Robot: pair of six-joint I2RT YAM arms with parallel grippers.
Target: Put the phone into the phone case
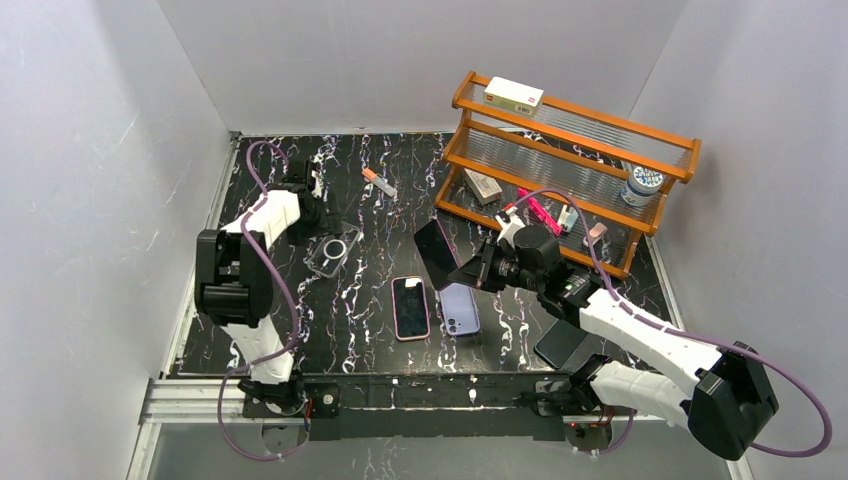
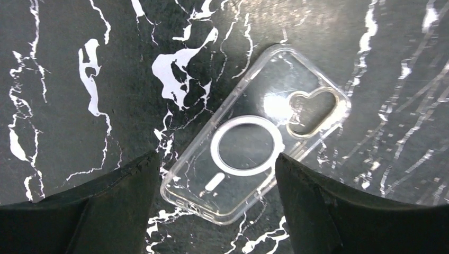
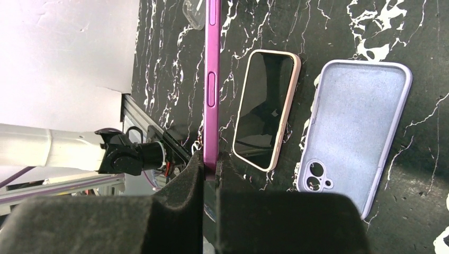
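My right gripper [image 1: 468, 272] is shut on a purple-edged phone [image 1: 437, 250] and holds it on edge above the table. In the right wrist view the phone's thin purple side [image 3: 212, 79] runs up from between the closed fingers [image 3: 185, 185]. An empty lilac phone case [image 1: 460, 308] lies open side up just below it, also in the right wrist view [image 3: 355, 132]. A clear phone case [image 1: 333, 252] lies at the left. My left gripper [image 1: 320, 232] is open over it. In the left wrist view the clear case [image 2: 254, 132] lies between the spread fingers [image 2: 122, 201].
A phone in a pink case [image 1: 410, 307] lies screen up beside the lilac case. A flat black object [image 1: 560, 343] lies by the right arm. A wooden rack [image 1: 565, 170] with a box, a jar and small items stands back right. A small tube [image 1: 378, 181] lies at the back.
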